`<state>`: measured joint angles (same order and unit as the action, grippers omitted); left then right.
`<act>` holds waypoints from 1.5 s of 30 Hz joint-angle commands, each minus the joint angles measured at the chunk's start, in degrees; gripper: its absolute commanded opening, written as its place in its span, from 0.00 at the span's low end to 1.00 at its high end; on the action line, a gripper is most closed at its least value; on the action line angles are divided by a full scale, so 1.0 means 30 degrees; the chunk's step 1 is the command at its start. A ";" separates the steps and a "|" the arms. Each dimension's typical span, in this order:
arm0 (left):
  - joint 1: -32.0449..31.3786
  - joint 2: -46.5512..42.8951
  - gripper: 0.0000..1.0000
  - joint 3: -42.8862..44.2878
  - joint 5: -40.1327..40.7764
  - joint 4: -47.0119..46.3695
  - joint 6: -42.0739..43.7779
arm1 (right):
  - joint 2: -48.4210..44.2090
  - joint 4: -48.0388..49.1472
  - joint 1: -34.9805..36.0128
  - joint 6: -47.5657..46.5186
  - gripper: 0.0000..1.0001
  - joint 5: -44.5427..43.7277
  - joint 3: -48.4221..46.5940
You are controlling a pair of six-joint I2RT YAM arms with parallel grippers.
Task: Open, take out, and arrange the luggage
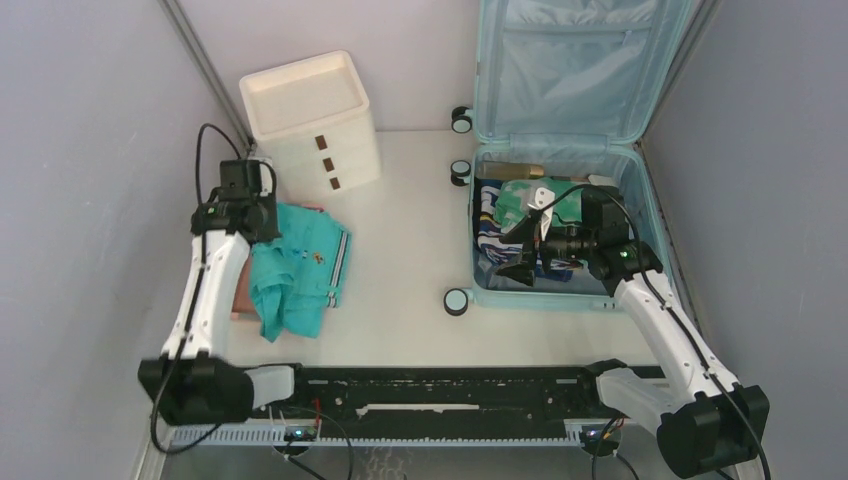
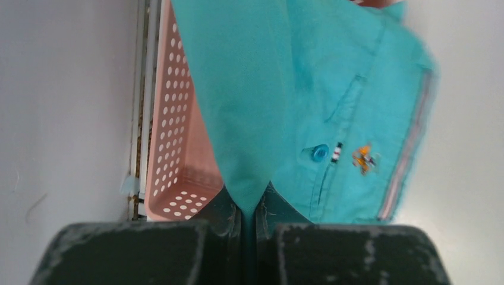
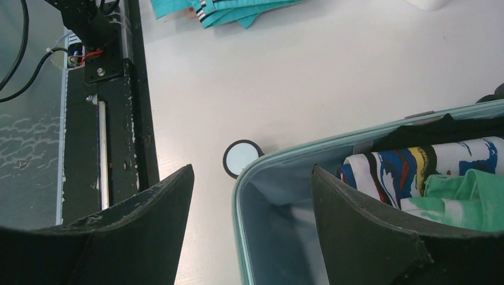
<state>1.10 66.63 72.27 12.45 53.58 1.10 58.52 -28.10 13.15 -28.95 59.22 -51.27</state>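
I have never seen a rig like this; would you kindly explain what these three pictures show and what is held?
This is a robot with a left arm and a right arm bolted at a table's near edge. The wide picture looks down from above and behind them; the other two come from wrist cameras. The left gripper is shut on a teal garment over a pink perforated basket. The right gripper hangs open over the near corner of the open pale blue suitcase, which holds clothes. A white drawer box stands behind.
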 commanded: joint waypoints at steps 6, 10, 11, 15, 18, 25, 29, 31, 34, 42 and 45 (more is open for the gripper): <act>0.1402 0.5906 0.00 -0.0604 0.4002 -0.3625 0.1576 | -0.0389 0.0336 0.0074 0.0016 0.79 0.0201 -0.0079; 0.1884 0.8072 0.00 -0.0986 0.2835 -0.4026 0.1484 | -0.0496 0.0122 -0.0002 -0.0118 0.79 0.0097 -0.0079; 0.1917 0.8671 0.00 -0.0899 0.2111 -0.3900 0.1438 | -0.0501 0.0128 -0.0019 -0.0148 0.79 0.0094 -0.0079; 0.1857 1.1117 0.01 -0.0162 -0.2113 -0.2783 0.0977 | -0.0469 0.0117 -0.0101 -0.0250 0.79 0.0118 -0.0079; 0.1049 1.1714 0.01 -0.0284 -0.4880 -0.2666 0.0685 | -0.0443 -0.0022 -0.0189 -0.0330 0.79 0.0126 -0.0079; -0.1829 1.1061 0.01 -0.0960 -0.8258 -0.4180 -0.2286 | -0.0368 -0.0177 -0.0552 -0.0404 0.80 0.0106 -0.0079; -0.3825 1.0189 0.02 -0.1528 -0.9519 -0.6524 -0.5608 | -0.0239 -0.0276 -0.0715 -0.0520 0.80 0.0003 -0.0023; -0.4798 1.0058 0.02 -0.1465 -0.9853 -0.7617 -0.6896 | -0.0209 -0.0040 -0.0729 -0.0493 0.80 -0.0026 0.0137; -0.5424 0.9678 0.02 -0.0871 -0.9187 -0.8183 -0.7281 | -0.0139 -0.0061 -0.0663 -0.0467 0.80 0.0033 0.0155; -0.5436 0.7653 0.12 0.1362 -0.2718 -0.5340 -0.1161 | 0.0049 0.0696 0.0483 0.0833 0.79 0.0243 0.0155; -0.5446 0.7398 0.39 0.1345 0.0571 -0.5230 0.0665 | 0.0325 0.1948 0.1438 0.2368 0.79 0.0401 0.0155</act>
<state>-15.57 92.82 72.47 -0.34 37.45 -6.72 58.70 -28.25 14.50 -27.68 59.11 -50.65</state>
